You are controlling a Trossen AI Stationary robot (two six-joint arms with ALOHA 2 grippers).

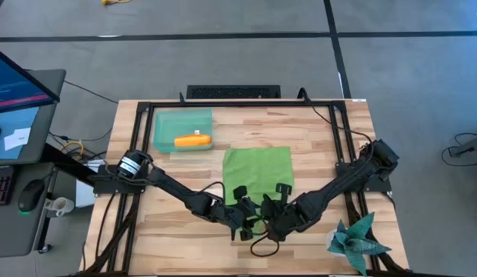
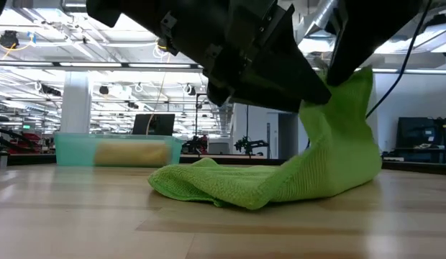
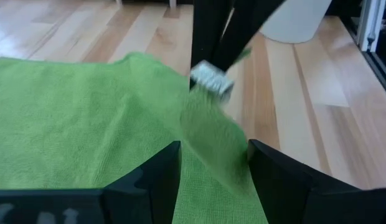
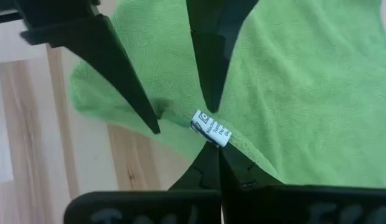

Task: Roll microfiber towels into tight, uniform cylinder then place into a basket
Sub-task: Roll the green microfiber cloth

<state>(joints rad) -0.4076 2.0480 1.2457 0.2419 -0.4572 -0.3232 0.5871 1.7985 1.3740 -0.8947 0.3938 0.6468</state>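
Right hand [image 4: 208,163]: mine, at the table's near edge beside the other one, clenched tight on the green towel's near hem by its white label [image 4: 211,129].
Left hand [image 3: 211,163]: mine too, just beside the right one, fingers spread either side of the lifted hem; I cannot tell from here whether they actually grip it.
Green towel [image 1: 258,171]: lime microfiber, lying near the middle of the table [image 1: 323,138], mostly flat and roughly square, with its edges running along the table's sides.
Green towel, near end: pulled up off the wood into a peak between my two hands, the cloth sloping down from there to a rumpled fold on the table.
Orange towel [image 1: 193,141]: rolled into a short cylinder, long axis running left to right across the table.
Basket [image 1: 165,123]: translucent teal tray at the far left of the table, well apart from my hands, holding the orange roll near its nearer wall.
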